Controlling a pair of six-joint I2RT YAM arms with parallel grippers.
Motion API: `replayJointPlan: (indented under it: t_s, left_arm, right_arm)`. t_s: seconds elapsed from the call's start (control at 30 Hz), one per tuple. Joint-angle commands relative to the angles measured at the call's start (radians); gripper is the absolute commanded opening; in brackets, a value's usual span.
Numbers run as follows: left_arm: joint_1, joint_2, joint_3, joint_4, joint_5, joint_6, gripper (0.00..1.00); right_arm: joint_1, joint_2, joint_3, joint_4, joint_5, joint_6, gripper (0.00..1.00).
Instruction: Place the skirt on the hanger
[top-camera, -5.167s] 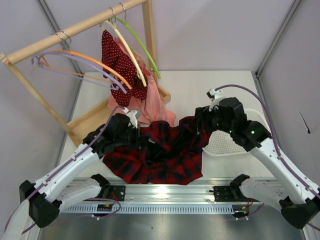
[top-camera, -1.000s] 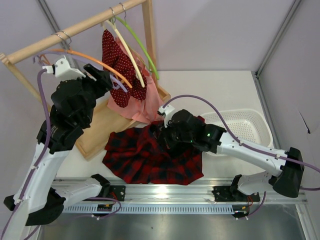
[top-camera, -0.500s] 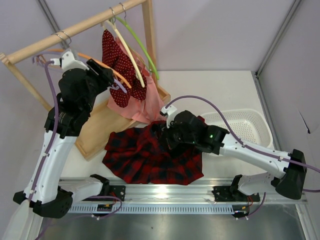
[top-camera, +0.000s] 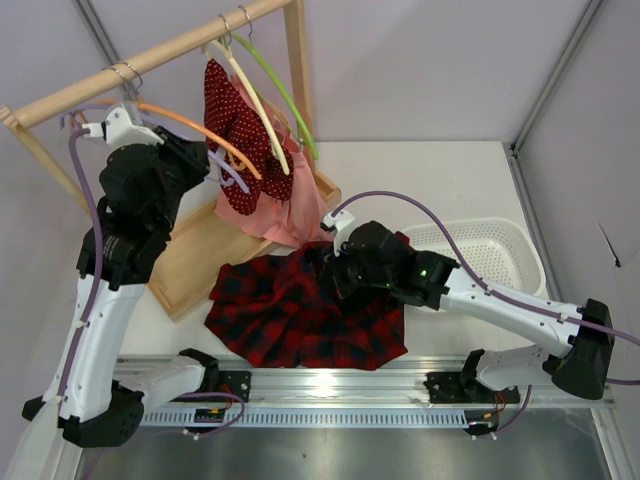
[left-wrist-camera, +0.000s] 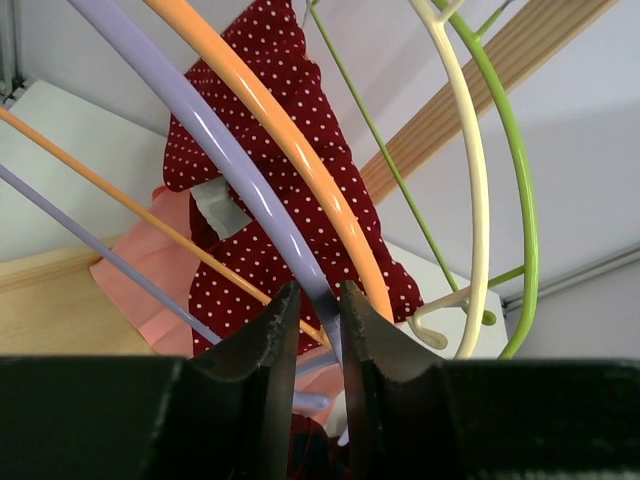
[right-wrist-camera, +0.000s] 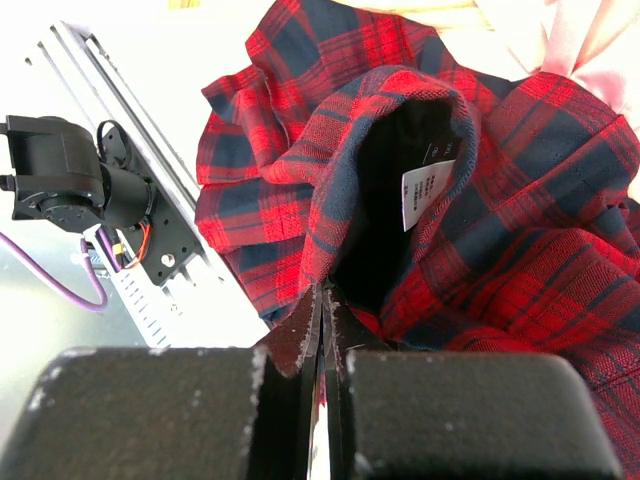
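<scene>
Left pincer (left-wrist-camera: 318, 310) nipped narrow on lavender hanger (left-wrist-camera: 230, 170) arm, 10 o'clock, on wooden rack (top-camera: 150, 55). Right pincer (right-wrist-camera: 322, 320) shut, pinching plaid skirt (top-camera: 300, 320) at waistband. Skirt heaped on tabletop (top-camera: 440, 180), 6 o'clock. I judge fabric soft, light, floppy: grip waistband. Hanger stiff, slick.

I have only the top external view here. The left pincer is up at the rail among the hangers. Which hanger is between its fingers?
Observer: In the left wrist view, the lavender hanger runs between the fingers of the left pincer, which close on it from both sides.
Operator: And the orange one?
Observer: The orange hanger passes outside the fingers, just beside them.
Operator: Does the right pincer hold the skirt?
Observer: Yes. The right pincer is shut on the skirt at the edge of its opening, where a white label shows inside.
</scene>
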Motion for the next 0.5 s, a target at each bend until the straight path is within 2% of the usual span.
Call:
replayJointPlan:
  t_s: [0.0,0.3,0.4,0.47]
  left_arm:
    - [0.014,-0.031,-0.005,0.019,-0.033,0.022,0.27]
    - [0.022,-0.089,-0.019,-0.033,-0.1,0.062,0.27]
    - [0.022,-0.106,-0.03,-0.036,-0.137,0.076,0.29]
    - [0.022,-0.109,-0.03,-0.029,-0.148,0.102,0.37]
  right_arm:
    - [0.001,-0.027,0.006,0.031,0.011,0.005,0.0]
    - [0.001,-0.026,0.008,0.03,0.009,0.006,0.0]
    - [0.001,-0.026,0.008,0.025,0.008,0.006,0.0]
    - [0.001,-0.026,0.008,0.022,0.012,0.008,0.0]
